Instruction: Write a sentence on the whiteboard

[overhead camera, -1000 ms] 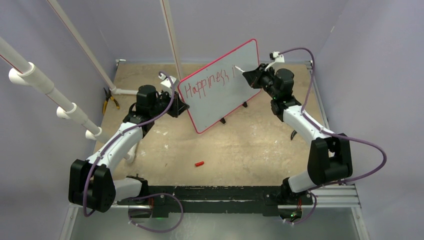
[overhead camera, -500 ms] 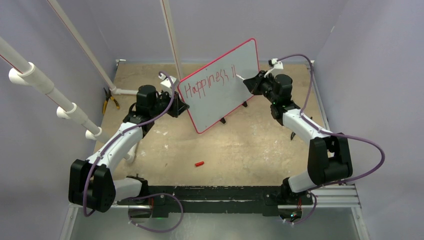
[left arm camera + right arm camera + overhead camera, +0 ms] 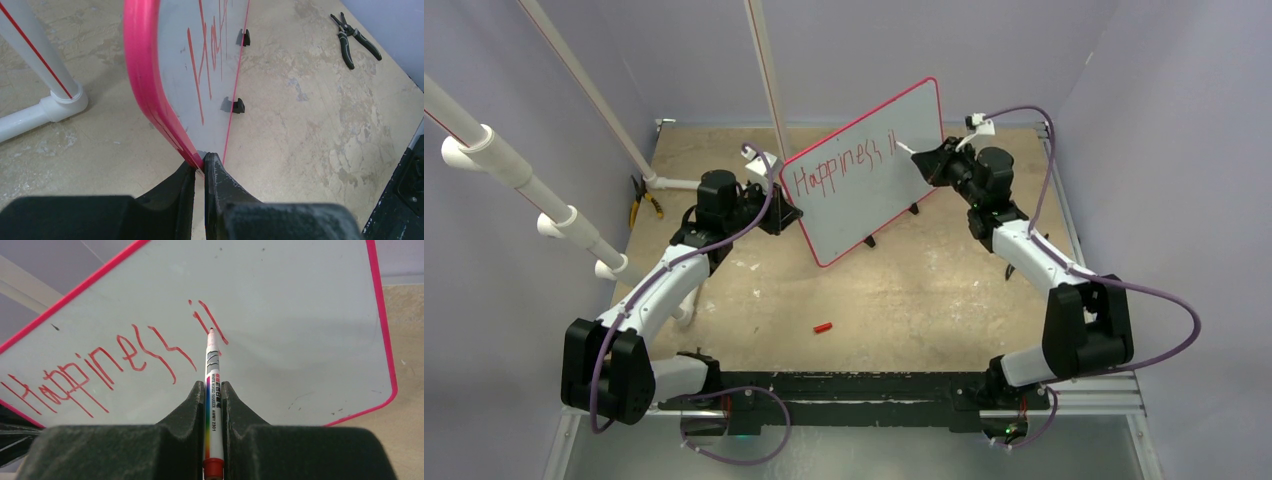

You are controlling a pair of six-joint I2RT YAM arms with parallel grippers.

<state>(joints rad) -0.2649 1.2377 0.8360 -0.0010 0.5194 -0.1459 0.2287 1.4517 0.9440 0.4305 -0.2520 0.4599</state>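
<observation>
A robotics lab cell: plain lilac walls, white PVC pipes, 2 robot arms on a metal rail.

The left arm and right arm share white link shells and bulky black joint housings, each trailed by a looping purple cable. The left end effector and right end effector have matte black, wedge-shaped fingers.
</observation>
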